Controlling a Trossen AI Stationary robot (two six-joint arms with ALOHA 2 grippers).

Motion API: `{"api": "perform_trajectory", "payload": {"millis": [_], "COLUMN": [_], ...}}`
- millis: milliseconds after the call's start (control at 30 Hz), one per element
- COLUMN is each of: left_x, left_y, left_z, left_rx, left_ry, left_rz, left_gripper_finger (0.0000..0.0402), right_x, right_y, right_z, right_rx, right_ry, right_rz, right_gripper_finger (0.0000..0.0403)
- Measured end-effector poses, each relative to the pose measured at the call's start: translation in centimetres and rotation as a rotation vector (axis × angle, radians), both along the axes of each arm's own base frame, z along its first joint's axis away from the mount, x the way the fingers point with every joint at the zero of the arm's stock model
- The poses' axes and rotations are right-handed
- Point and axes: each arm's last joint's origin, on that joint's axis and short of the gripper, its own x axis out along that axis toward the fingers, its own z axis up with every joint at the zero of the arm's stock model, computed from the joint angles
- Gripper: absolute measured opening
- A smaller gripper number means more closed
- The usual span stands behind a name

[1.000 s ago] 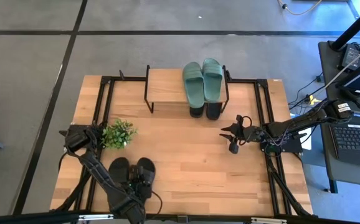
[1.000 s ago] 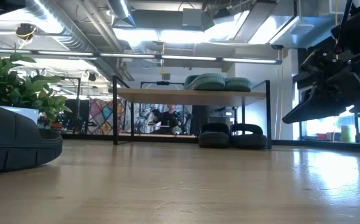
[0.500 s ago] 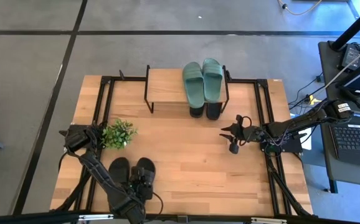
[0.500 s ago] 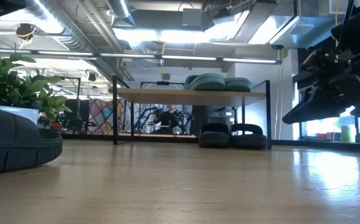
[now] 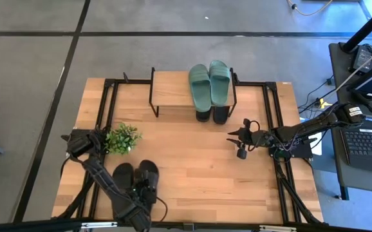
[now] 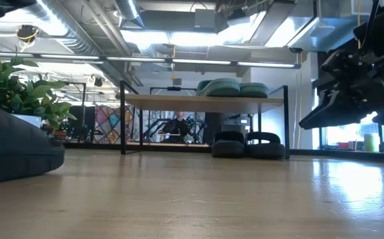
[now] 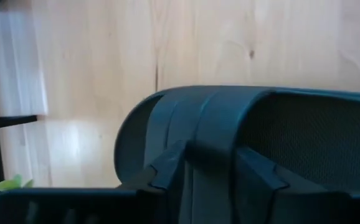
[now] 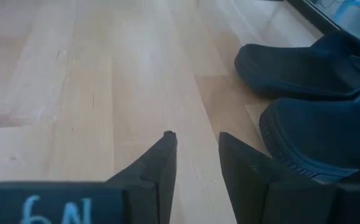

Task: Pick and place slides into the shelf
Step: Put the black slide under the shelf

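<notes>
Near the table's near left corner lies a black pair of slides point(image 5: 123, 176); my left gripper point(image 5: 146, 189) is over the right one point(image 5: 148, 173) and shut on it. That slide fills the low view's left edge point(image 6: 12, 146). The shelf point(image 5: 173, 90) stands at the far edge, with the sage-green pair point(image 5: 209, 82) on its plank top and a second black pair point(image 5: 212, 115) on the table under it. My right gripper point(image 5: 236, 143) hovers open over bare table right of centre, holding nothing. My left gripper point(image 7: 208, 165) is shut on the right black slide's raised band point(image 7: 211, 127), seemingly its strap. It is pinched with one finger point(image 7: 167, 165) on either side. The fingers come slanting down from the near side. The slide's rounded end point(image 7: 127, 137) sits just over the wood.
A small green plant point(image 5: 122, 138) stands by the left edge, just beyond the near pair. The left half of the shelf top point(image 5: 170, 89) is bare. A wide stretch of bare wood lies between the grippers. A black pair point(image 8: 317, 68) shows in the right wrist view.
My left gripper has shifted slightly toward the table's far edge, and the black slide it holds has turned a little with it. In the low view that slide's bulk has risen a bit and now covers more of the plant's pot.
</notes>
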Motion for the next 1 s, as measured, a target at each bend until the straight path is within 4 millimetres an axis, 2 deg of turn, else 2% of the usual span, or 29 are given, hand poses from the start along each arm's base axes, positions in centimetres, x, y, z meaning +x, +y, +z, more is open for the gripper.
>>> {"api": "perform_trajectory", "payload": {"millis": [267, 567, 667, 800, 1000], "left_x": [1.2, 4.2, 5.6, 7.5, 10.8], "left_y": [1.3, 5.0, 6.5, 8.4, 11.7], "left_z": [0.0, 0.4, 1.7, 4.7, 8.0], "left_rx": [0.008, 0.056, 0.122, 0.263, 0.350], "left_ry": [0.000, 0.021, 0.022, 0.009, 0.031], "left_rz": [0.048, 0.149, 0.145, 0.083, -0.009], "left_gripper_finger": [0.0013, 0.0006, 0.0004, 0.0003, 0.0002], "right_x": [0.0, 0.0, 0.0, 0.0, 0.0], "right_y": [0.0, 0.0, 0.0, 0.0, 0.0], "right_z": [0.0, 0.0, 0.0, 0.0, 0.0], "right_rx": [-0.003, -0.003, -0.003, -0.003, -0.003], "right_ry": [0.000, 0.000, 0.001, 0.001, 0.001], "right_rz": [0.002, 0.002, 0.002, 0.002, 0.002], "right_gripper_finger": [0.0122, 0.0122, 0.0122, 0.0122, 0.0122]}}
